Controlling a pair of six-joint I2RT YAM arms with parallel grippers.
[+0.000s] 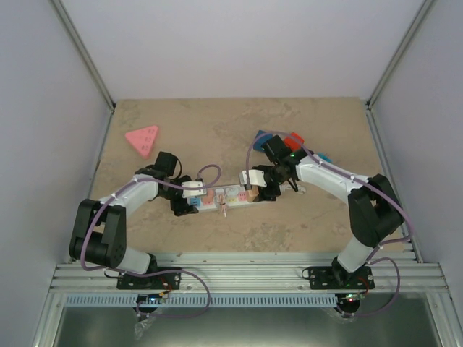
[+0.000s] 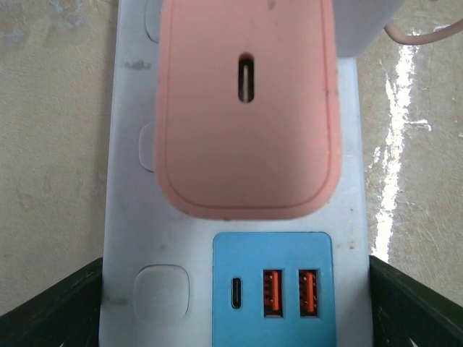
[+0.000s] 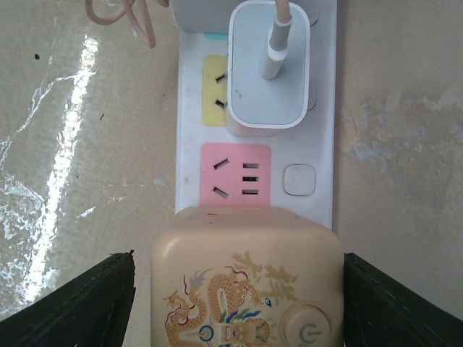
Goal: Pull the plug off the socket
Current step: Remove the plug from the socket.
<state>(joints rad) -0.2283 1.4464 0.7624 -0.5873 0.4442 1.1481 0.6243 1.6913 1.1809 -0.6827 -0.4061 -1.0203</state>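
In the middle of the table [image 1: 304, 231], seen from above: the socket [image 1: 226, 195], long and white. Runs at a slight slant from lower left to upper right. At its left end the left pincer [image 2: 235, 264], at its right end the right pincer [image 3: 239, 254].

From the left wrist: pinching the socket across its width, one dark finger [image 2: 51, 311] in each lower corner of the frame, inner edges flush against the long white sides. Between them, at bottom centre, a blue panel [image 2: 275, 289] with one small oval port and two orange ones. Just above, filling the upper middle, a pink adapter [image 2: 246, 144] seated on the socket, a narrow slot in its face.

From the right wrist: spread around a cream plug [image 3: 246, 282] at bottom centre, printed with a dragon and carrying a round power button. Sits on the socket. Not yet pinched: finger in the lower right corner right at the plug's side; on the lower left, a thin strip of table between finger and plug. Above the plug, a pink outlet [image 3: 235, 176] with a small square button [image 3: 300, 180] beside it. Higher still, a white charger [image 3: 269, 69] plugged in over part of the yellow outlet [image 3: 215, 90], a cable [image 3: 278, 32] leaving its face toward the top edge.

In the upper left of the top view, a pink triangular block [image 1: 142, 139], well apart from the socket.
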